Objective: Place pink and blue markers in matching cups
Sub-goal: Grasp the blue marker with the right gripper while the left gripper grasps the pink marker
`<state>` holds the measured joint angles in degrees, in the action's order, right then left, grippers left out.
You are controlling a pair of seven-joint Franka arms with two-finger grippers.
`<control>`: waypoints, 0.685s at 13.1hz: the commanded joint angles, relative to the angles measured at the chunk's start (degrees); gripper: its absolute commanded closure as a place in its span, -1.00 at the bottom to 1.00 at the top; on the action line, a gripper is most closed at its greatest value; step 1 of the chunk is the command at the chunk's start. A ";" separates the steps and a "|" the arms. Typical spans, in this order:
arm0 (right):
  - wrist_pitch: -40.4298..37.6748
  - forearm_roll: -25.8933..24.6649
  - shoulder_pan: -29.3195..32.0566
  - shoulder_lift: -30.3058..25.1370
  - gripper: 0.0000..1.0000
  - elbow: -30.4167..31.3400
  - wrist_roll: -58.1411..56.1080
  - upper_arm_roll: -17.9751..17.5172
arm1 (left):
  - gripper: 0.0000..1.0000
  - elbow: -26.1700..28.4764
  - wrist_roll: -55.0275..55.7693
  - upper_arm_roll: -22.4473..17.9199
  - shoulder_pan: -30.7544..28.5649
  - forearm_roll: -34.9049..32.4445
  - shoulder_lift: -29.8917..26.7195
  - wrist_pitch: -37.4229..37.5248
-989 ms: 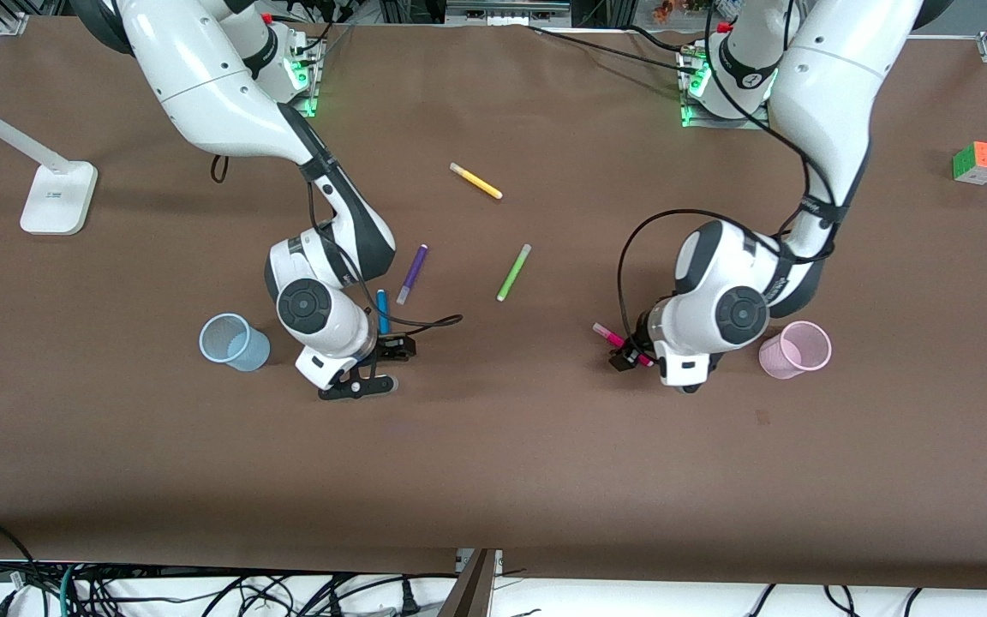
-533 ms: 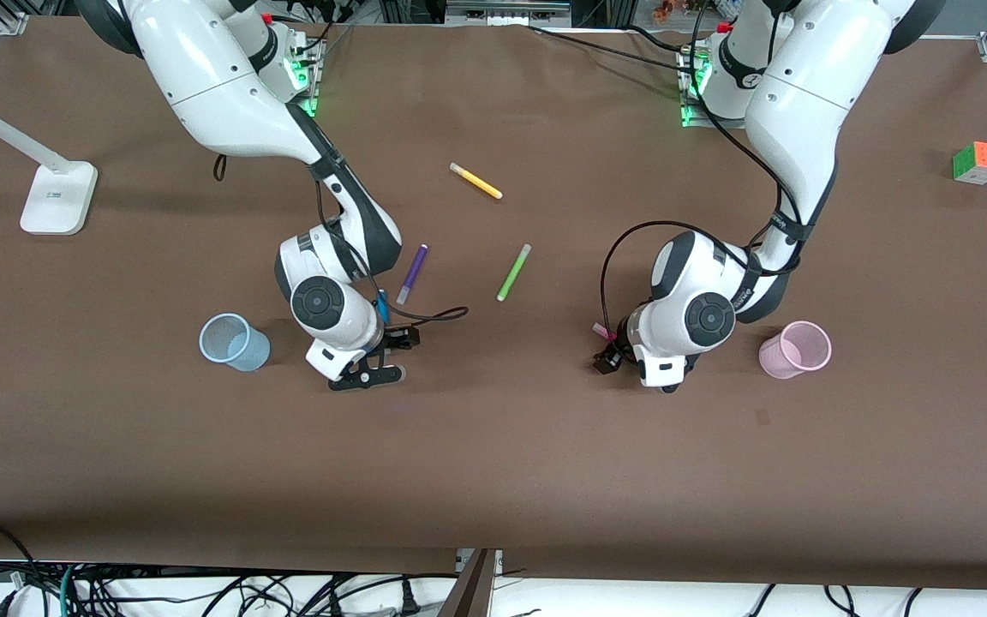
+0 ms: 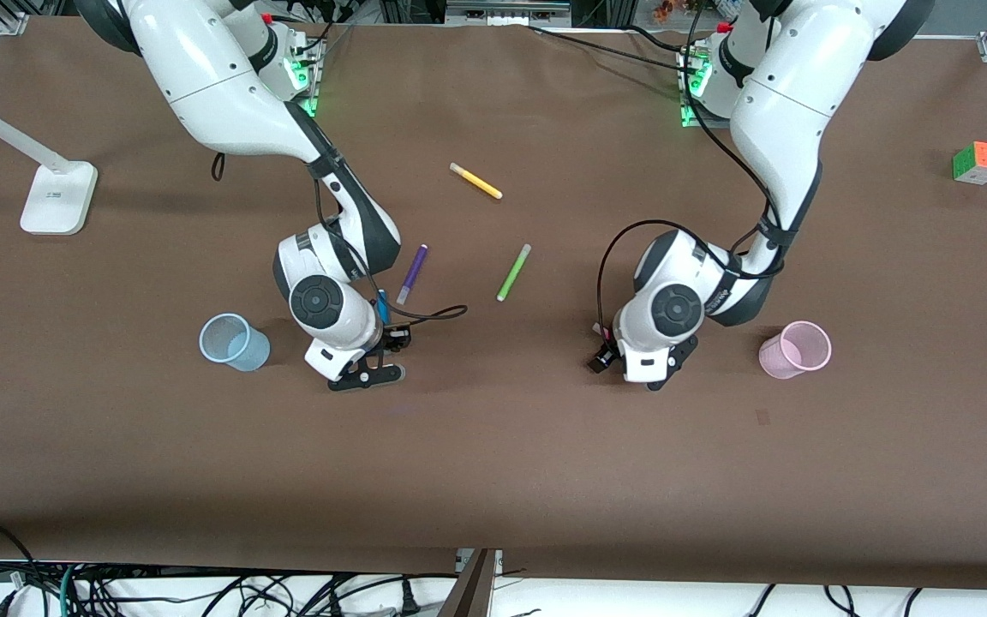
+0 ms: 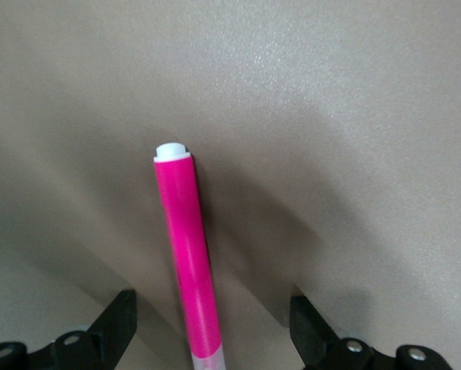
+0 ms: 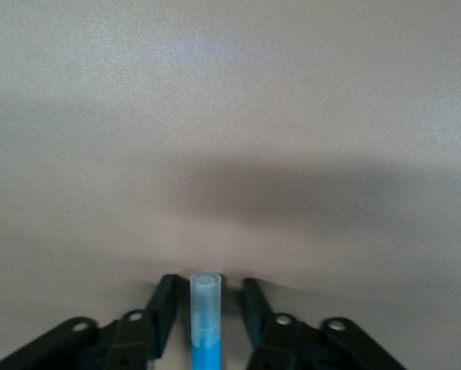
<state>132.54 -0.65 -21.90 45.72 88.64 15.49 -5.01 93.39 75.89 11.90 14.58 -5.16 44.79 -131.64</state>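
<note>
The hot pink marker [image 4: 186, 254] lies on the brown table between the fingers of my left gripper [image 4: 213, 302], which is open wide and not touching it. In the front view only its tip [image 3: 598, 328] shows beside that gripper [image 3: 618, 344]. The blue marker [image 5: 206, 339], greyish cap forward, sits between the fingers of my right gripper [image 5: 208, 287]. The jaws stand close on either side with small gaps. Part of its blue barrel [image 3: 383, 302] shows in the front view by that gripper [image 3: 387, 332]. The pale blue cup [image 3: 234, 342] stands beside the right gripper, the pale pink cup [image 3: 795, 349] beside the left.
A purple marker [image 3: 412, 274] lies right next to the blue one. A lime-green marker [image 3: 513, 272] and a yellow marker [image 3: 475, 181] lie mid-table, farther from the camera. A cube puzzle [image 3: 979, 162] and a white lamp base [image 3: 57, 198] sit at the table's two ends.
My left gripper slid along the pink marker toward the right arm's end, and now covers most of it. My right gripper shifted slightly over the blue marker.
</note>
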 commanded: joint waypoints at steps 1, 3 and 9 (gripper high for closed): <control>0.53 -0.49 -0.69 -1.16 0.80 1.80 -0.46 0.18 | -0.74 0.04 4.18 -0.74 1.07 -4.33 0.30 -0.02; 0.70 -0.67 -0.69 -1.33 0.84 0.40 -1.59 0.26 | -0.53 0.13 3.82 -0.73 0.54 -4.42 0.30 0.07; -8.42 0.12 5.63 -6.34 0.82 -6.01 -23.78 0.09 | 0.48 -0.05 3.82 -0.56 -0.78 -4.42 -0.93 0.51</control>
<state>128.13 -0.86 -18.36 41.33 83.70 -0.54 -4.30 93.27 78.67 11.33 14.54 -7.94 44.22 -131.46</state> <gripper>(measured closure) 0.837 0.744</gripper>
